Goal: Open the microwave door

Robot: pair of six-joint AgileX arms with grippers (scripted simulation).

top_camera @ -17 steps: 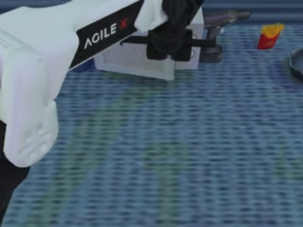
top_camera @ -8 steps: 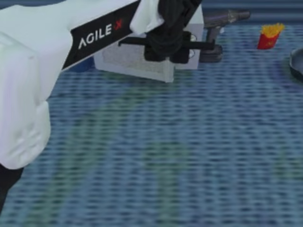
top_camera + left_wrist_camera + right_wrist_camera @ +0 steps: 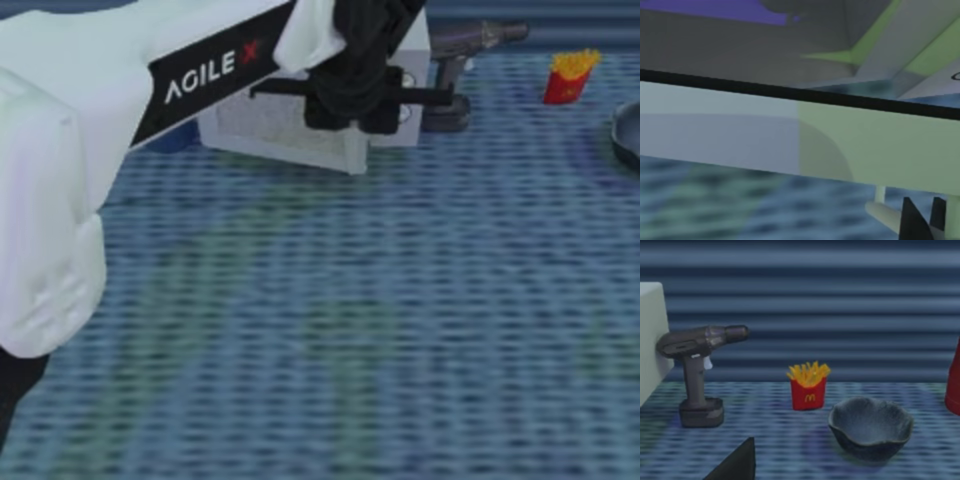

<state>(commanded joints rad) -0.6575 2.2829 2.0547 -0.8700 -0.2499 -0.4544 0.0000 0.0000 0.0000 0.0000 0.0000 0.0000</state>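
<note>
The white microwave (image 3: 415, 55) stands at the table's far edge, and its side shows in the right wrist view (image 3: 650, 340). The microwave door (image 3: 270, 125) with its speckled window stands slightly ajar, its free edge swung out from the knob panel. My left arm reaches across the table, and my left gripper (image 3: 352, 108) sits at that free edge. Seen close in the left wrist view, the door (image 3: 790, 135) crosses the picture as a pale band. There my left gripper (image 3: 926, 220) is shut on the pale door handle (image 3: 882, 212). My right gripper (image 3: 740, 462) is parked off the top view, showing only as a dark wedge.
A grey power drill (image 3: 455, 70) (image 3: 695, 370) stands right beside the microwave. Farther right are a red carton of fries (image 3: 570, 78) (image 3: 808, 385) and a dark bowl (image 3: 628, 135) (image 3: 871, 427). A red object (image 3: 954, 380) sits at the right wrist view's edge.
Since one second ago my left arm has shifted slightly to the left, with the door's free edge following a little. Nothing has visibly moved in the last half second.
</note>
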